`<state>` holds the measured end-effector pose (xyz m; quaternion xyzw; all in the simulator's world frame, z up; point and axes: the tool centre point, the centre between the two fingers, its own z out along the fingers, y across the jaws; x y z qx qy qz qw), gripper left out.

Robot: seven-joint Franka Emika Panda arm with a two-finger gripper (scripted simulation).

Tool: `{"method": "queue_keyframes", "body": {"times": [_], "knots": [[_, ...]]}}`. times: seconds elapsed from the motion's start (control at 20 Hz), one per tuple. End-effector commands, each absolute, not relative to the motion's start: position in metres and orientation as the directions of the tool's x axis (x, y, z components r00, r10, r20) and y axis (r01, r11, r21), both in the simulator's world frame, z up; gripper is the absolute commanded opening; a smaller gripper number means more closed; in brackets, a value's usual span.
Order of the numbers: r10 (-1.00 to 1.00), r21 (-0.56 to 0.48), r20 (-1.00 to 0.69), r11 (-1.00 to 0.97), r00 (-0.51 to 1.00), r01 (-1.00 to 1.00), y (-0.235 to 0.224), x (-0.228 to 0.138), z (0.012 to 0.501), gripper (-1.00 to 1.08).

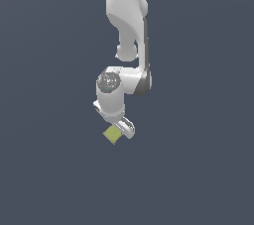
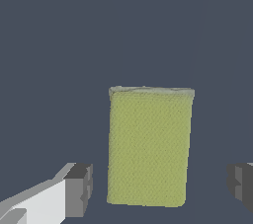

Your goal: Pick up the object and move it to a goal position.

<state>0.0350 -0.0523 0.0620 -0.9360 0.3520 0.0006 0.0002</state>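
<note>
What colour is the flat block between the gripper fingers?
Yellow-green, with a fine dotted sponge-like texture; the block shows best in the wrist view.

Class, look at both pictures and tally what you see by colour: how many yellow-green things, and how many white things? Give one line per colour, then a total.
Yellow-green: 1, the block, lying between the open fingers of the gripper.
White: 1, the robot arm with its gripper.
Total: 2

White arm bent downward, gripper (image 2: 159, 186) low, its fingers (image 2: 79, 188) spread wide apart.
</note>
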Motion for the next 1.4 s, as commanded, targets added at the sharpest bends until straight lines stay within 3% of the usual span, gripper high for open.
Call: {"method": "queue_keyframes", "body": {"times": [0.0, 1.0, 1.05, 1.35], "knots": [[-0.669, 0.0, 0.0, -0.743, 0.743, -0.669, -0.054, 0.036, 0.06, 1.0], [-0.67, 0.0, 0.0, -0.742, 0.742, -0.67, -0.054, 0.036, 0.01, 1.0], [-0.67, 0.0, 0.0, -0.742, 0.742, -0.67, -0.054, 0.036, 0.01, -1.0], [-0.67, 0.0, 0.0, -0.742, 0.742, -0.67, -0.054, 0.036, 0.01, -1.0]]}}
